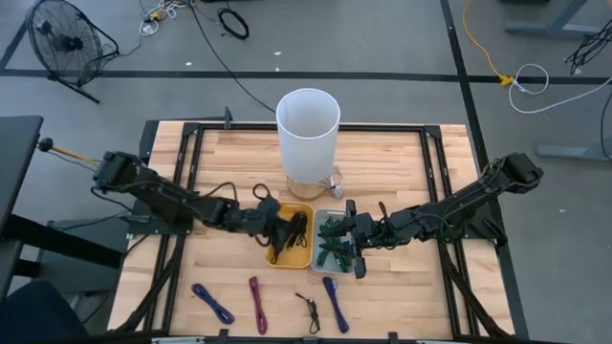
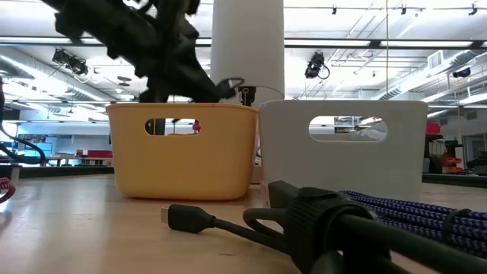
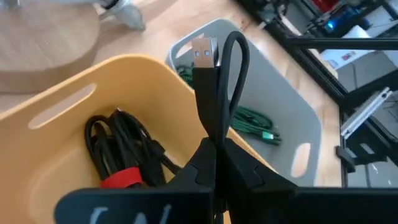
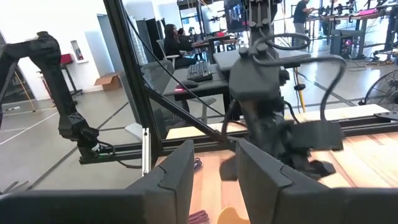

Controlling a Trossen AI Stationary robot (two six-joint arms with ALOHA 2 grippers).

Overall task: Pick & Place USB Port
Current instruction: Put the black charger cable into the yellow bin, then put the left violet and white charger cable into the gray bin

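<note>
Left gripper (image 3: 214, 155) is clamped on a folded black USB cable (image 3: 217, 81), its silver plug end up, above the yellow plastic bin (image 1: 308, 258). That bin already holds coiled black cables (image 3: 121, 146), one bound with a red strap.

Surrounding items, left to right on the wooden table (image 1: 220, 162):
- a blue braided cable (image 1: 212, 303), a magenta cable (image 1: 257, 303), a small black cable (image 1: 308, 310) and a second blue cable (image 1: 332, 300) lie along the front edge, apart from one another;
- the yellow bin touches the grey plastic bin (image 1: 327, 215), which contains green cables (image 3: 252, 121);
- a tall white cylindrical container (image 1: 307, 134) stands just behind both bins on a round wooden base.

Right gripper (image 1: 355, 245) hangs over the right side of the grey bin, fingers (image 4: 168, 177) apart and holding nothing. The left arm's wrist sits directly ahead of it.
</note>
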